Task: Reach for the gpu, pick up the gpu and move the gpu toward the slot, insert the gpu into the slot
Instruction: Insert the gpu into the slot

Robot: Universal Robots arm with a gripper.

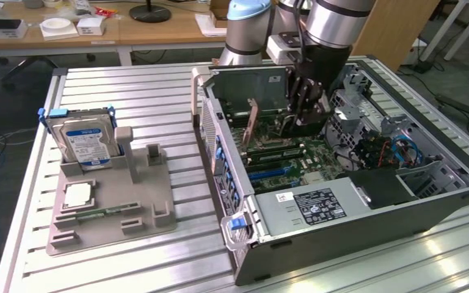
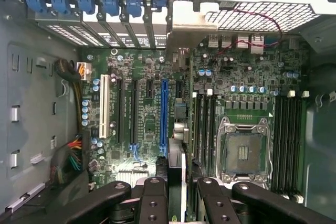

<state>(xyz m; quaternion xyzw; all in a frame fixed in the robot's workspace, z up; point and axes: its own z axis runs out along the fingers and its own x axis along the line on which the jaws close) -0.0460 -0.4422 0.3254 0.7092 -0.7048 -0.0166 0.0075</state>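
Note:
In the exterior view my gripper (image 1: 304, 125) reaches down into the open computer case (image 1: 381, 213). It is shut on the gpu (image 1: 265, 125), a thin dark card held on edge above the green motherboard (image 1: 295, 155). The wrist view looks down the card's edge: the gpu (image 2: 176, 156) runs away from between my fingers (image 2: 155, 195), and its silvery bracket (image 2: 186, 27) lies near the case's rear openings. The slot (image 2: 164, 116), a long blue strip, lies parallel to the card and close beside it. In the exterior view the slot (image 1: 271, 173) is nearer the camera than the card.
A grey fixture (image 1: 112, 201) at the exterior view's left holds a blue-labelled hard drive (image 1: 88, 140), a chip and a green memory stick. Inside the case are the power supply (image 1: 316, 204), the silver processor socket (image 2: 244, 153), dark memory strips (image 2: 289, 140) and a white connector (image 2: 104, 106).

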